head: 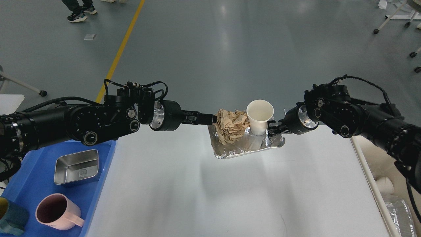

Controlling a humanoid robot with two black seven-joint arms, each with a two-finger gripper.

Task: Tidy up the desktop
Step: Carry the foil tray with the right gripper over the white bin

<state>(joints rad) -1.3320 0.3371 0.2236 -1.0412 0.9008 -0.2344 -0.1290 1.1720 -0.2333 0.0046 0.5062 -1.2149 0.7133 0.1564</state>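
Observation:
The white-grey desktop (pixel 210 187) fills the lower middle of the head view. At its far edge is a crumpled foil tray (pixel 245 146). In the tray are a ball of brown crumpled paper (pixel 232 126) and an upright white paper cup (pixel 260 117). My left gripper (pixel 213 118) reaches in from the left, its tips touching the paper's upper left edge. I cannot tell whether it still grips the paper. My right gripper (pixel 272 129) is closed on the tray's right rim, beside the cup.
A blue plastic tray (pixel 29 184) at the left holds a steel box (pixel 77 166), a pink mug (pixel 56 210) and a teal cup (pixel 10 219). A beige bin (pixel 371 158) at the right edge holds a white cup (pixel 384 184) and foil (pixel 399 210).

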